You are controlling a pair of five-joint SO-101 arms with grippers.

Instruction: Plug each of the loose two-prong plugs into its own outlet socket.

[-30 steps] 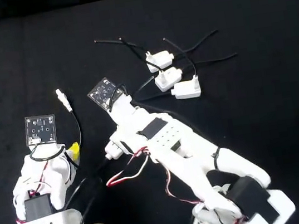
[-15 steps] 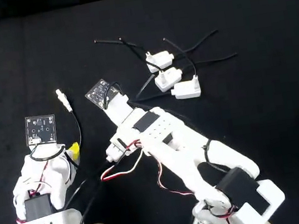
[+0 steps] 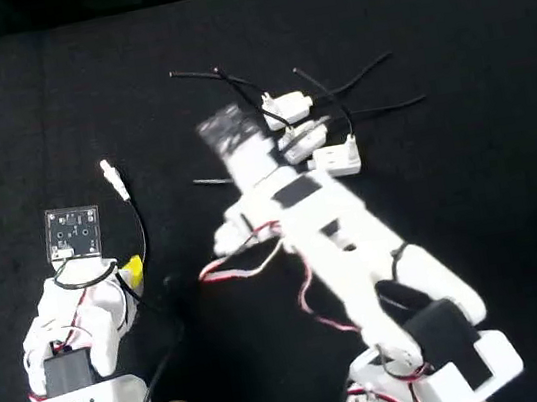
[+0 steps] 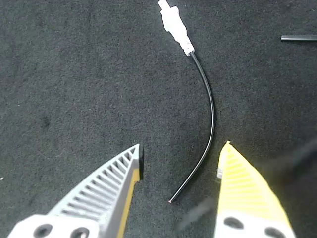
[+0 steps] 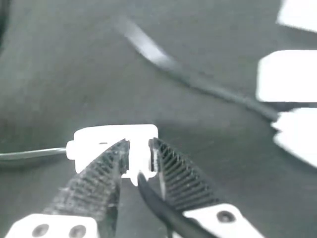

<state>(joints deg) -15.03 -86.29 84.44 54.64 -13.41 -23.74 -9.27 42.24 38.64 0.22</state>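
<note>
- A white plug [image 5: 99,141] is being pinched by the right gripper [image 5: 138,146].
- The left gripper [image 4: 181,148] is being held spread, a corded plug [image 4: 173,22] lying just ahead.

surface [image 4: 74,74]: black cloth, matt, felt-like nap | loose plug [image 4: 174,24]: white smooth plastic; its cable [image 4: 212,109]: black, slightly glossy | left tool [image 4: 182,145]: ribbed matt plastic | right tool [image 5: 139,144]: dark ribbed plastic | held plug [image 5: 99,136]: probably smooth white plastic, blurred
</note>
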